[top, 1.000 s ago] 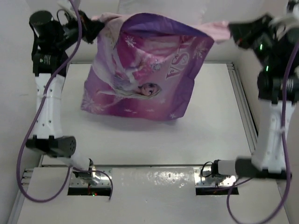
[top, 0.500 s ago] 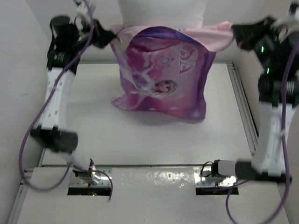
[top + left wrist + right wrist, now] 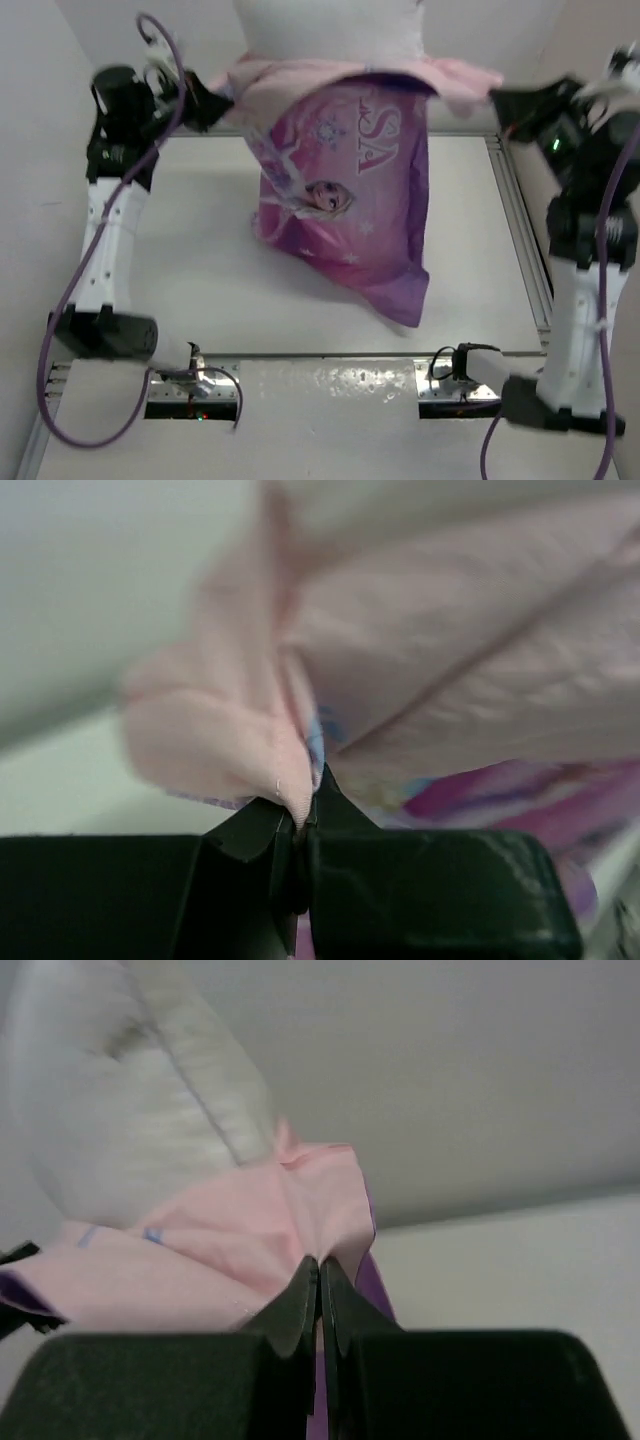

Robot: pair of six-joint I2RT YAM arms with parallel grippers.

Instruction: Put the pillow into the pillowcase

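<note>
The purple-magenta pillowcase [image 3: 350, 190] with the princess print hangs in the air, its pale pink mouth edge stretched between my two grippers. My left gripper [image 3: 215, 98] is shut on the left corner of the mouth [image 3: 260, 740]. My right gripper [image 3: 497, 100] is shut on the right corner [image 3: 315, 1210]. The white pillow [image 3: 330, 28] is up in the air behind the case, its near end at the pink mouth edge. It also shows in the right wrist view [image 3: 130, 1100]. The closed bottom of the case sags down to the table.
The white table [image 3: 200, 290] has a raised metal rail [image 3: 520, 225] along its right side. A mounting plate [image 3: 330, 385] with cables lies at the near edge between the arm bases. White walls stand close on the left and at the back.
Both grippers have lowered the case's mouth. The case now hangs narrower and longer, its bottom corner swung toward the near right. The left arm has moved down.
</note>
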